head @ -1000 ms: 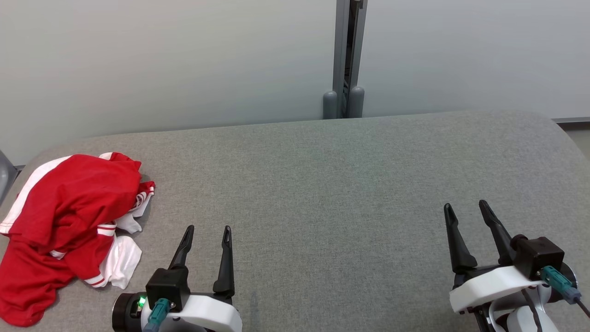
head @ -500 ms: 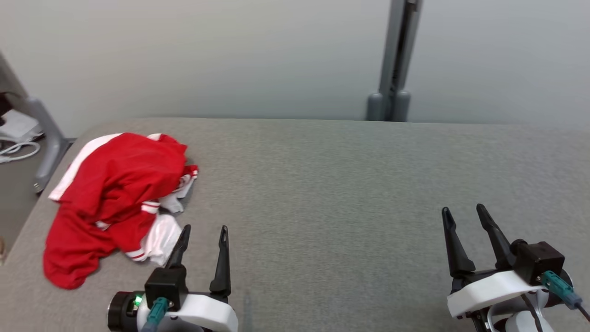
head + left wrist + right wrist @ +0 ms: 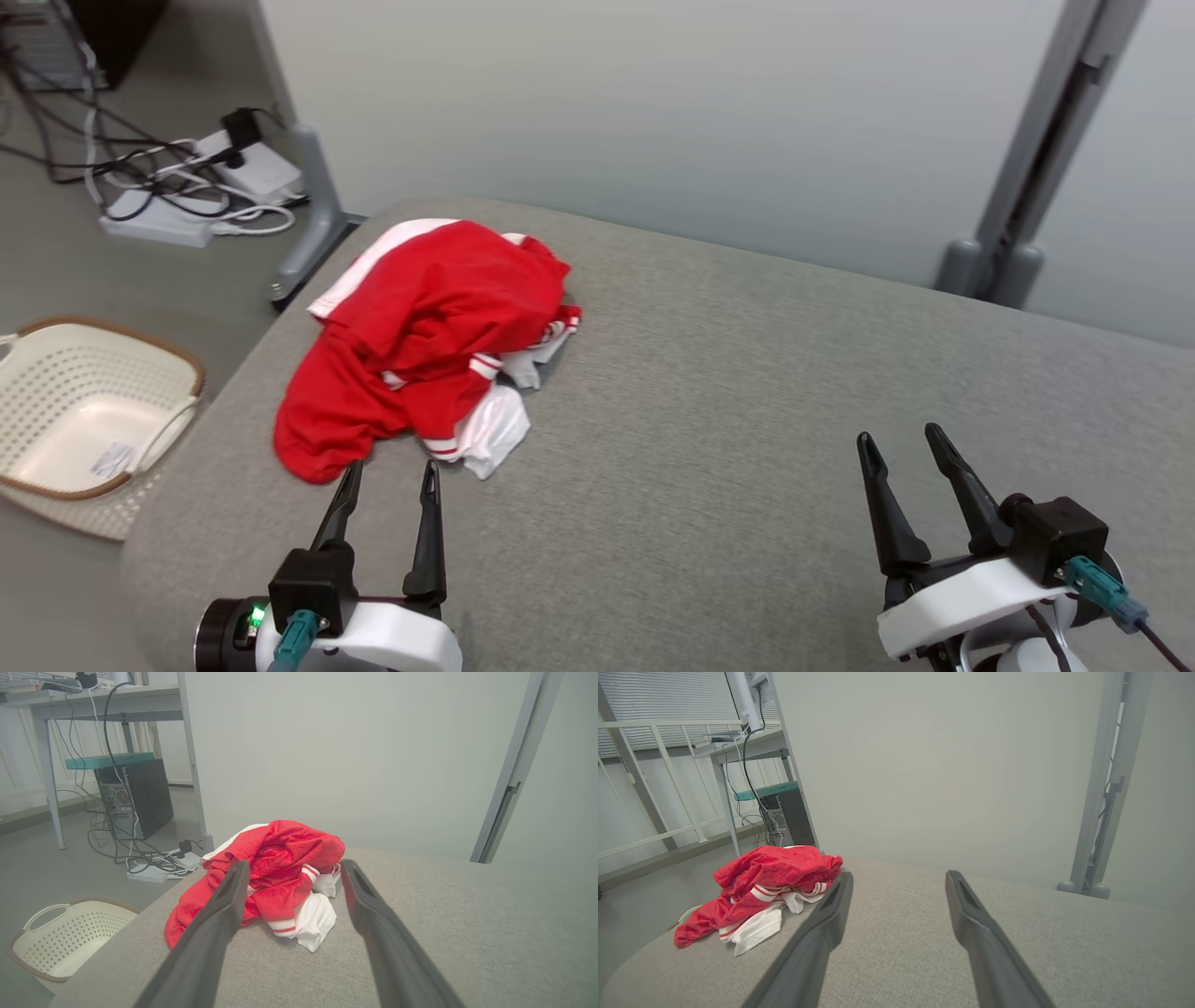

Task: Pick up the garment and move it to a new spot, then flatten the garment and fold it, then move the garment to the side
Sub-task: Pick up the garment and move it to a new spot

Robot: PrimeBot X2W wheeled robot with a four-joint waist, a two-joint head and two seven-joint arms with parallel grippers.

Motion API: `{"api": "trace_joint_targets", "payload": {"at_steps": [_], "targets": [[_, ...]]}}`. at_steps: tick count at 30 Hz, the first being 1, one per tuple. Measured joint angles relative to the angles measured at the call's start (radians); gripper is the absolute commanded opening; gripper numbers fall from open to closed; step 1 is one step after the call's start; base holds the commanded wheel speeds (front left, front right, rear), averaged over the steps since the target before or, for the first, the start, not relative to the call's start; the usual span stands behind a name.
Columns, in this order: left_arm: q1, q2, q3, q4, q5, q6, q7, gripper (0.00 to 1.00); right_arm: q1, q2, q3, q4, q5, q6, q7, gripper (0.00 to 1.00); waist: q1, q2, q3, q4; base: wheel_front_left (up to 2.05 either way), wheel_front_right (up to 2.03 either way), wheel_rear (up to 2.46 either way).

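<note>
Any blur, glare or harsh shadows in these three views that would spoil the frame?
Head view: soft, even light, no glare, garment sharp with only a faint shadow at its edge. Left wrist view: garment crisp, left fingers go soft toward the bottom edge. Right wrist view: right fingers equally soft up close; the post leans, probably from the wide lens.

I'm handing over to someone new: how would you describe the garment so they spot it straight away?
Start from the wide grey table and go to its far left corner, just ahead of the left gripper. The garment is the crumpled heap there, bright red with white panels and striped trim, the one coloured thing on the grey surface.
</note>
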Motion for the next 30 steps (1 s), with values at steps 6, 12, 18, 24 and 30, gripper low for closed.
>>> {"api": "trace_joint_targets", "payload": {"at_steps": [6,12,18,24,30], "targets": [[0.016,0.000,0.018,-0.002,0.008,-0.006,0.000,1.00,0.005,0.000,0.023,0.000,0.012,0.000,0.000,1.00,0.0000,0.0000,-0.016,0.085,0.00,0.00,0.00],[0.024,0.001,0.040,-0.024,0.006,0.000,0.000,1.00,-0.015,0.001,0.057,0.006,0.012,0.000,0.000,1.00,0.0000,0.0000,-0.009,0.115,0.00,0.00,0.00],[0.026,0.000,0.039,-0.030,-0.003,0.008,0.000,1.00,-0.024,0.000,0.062,0.016,0.011,0.000,0.000,1.00,0.0000,0.0000,-0.004,0.119,0.00,0.00,0.00],[0.026,0.000,0.038,-0.030,-0.003,0.008,0.000,1.00,-0.024,0.000,0.061,0.026,0.011,0.000,0.000,1.00,0.0000,0.0000,-0.009,0.115,0.00,0.00,0.00],[0.026,0.000,0.032,-0.020,-0.003,0.007,0.000,1.00,-0.020,0.000,0.048,0.026,0.012,0.000,0.000,1.00,0.0000,0.0000,-0.016,0.109,0.00,0.00,0.00]]}}
